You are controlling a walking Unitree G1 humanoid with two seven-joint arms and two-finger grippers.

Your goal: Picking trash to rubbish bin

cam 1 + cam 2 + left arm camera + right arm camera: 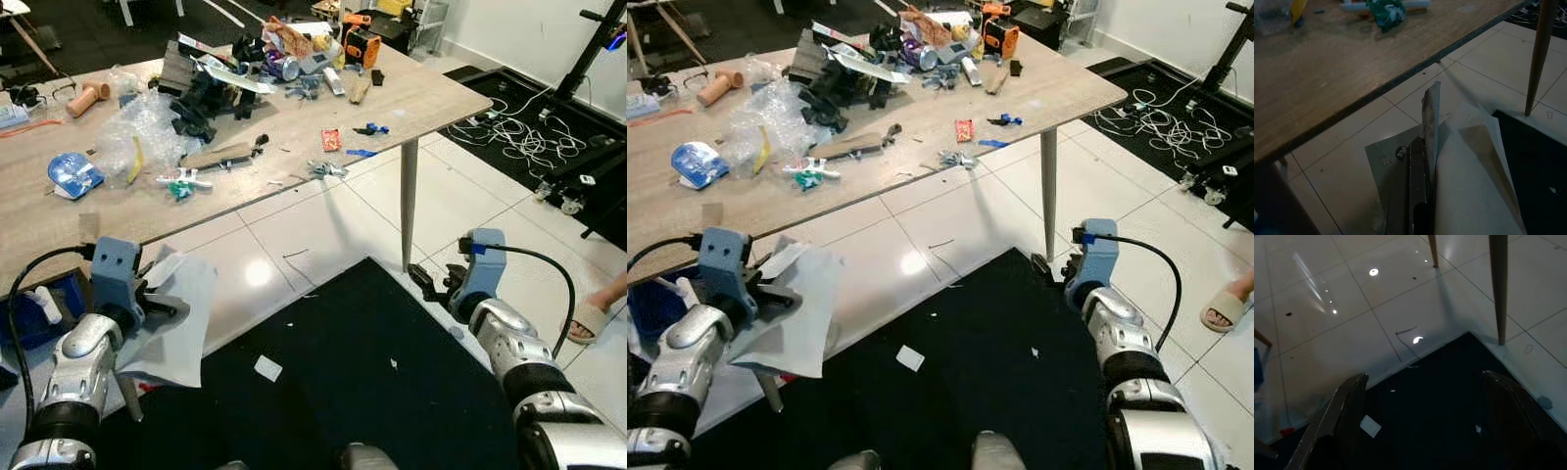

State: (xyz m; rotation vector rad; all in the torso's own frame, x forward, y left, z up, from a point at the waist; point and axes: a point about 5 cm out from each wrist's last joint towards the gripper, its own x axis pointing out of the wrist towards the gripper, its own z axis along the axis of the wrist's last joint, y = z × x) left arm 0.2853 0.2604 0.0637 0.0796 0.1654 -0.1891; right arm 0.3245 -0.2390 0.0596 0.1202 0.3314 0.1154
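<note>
The left arm is held forward and low at the table's near edge, its silver forearm angled up to a blue wrist block. The left gripper (pixel 162 305) is clamped on a sheet of paper (pixel 181 323); in the left wrist view the black fingers (pixel 1418 196) are pressed together with the paper (pixel 1474 186) folded around them. The sheet is pale grey-white, thin and creased, with one edge standing upright and a small printed mark on a grey flap. It hangs in the air beside the table (pixel 39 230), above the floor.

The right arm is raised over the black mat (pixel 372 382), near the tapered table leg (pixel 409 206). The right gripper (pixel 1420 396) is spread wide and nothing is held; its two dark fingers are seen well apart above the mat's corner.

A small white scrap (pixel 267 368) lies flat on the mat, which is dark and matte. The floor is of glossy white tiles (pixel 294 235) with lamp reflections. The tabletop is light wood grain and is strewn with crumpled clear plastic (pixel 147 132), black parts and small coloured items. White cables (pixel 529 132) are tangled on the floor at the right, and a person's foot in a beige slipper (pixel 591 318) is seen at the right edge.
</note>
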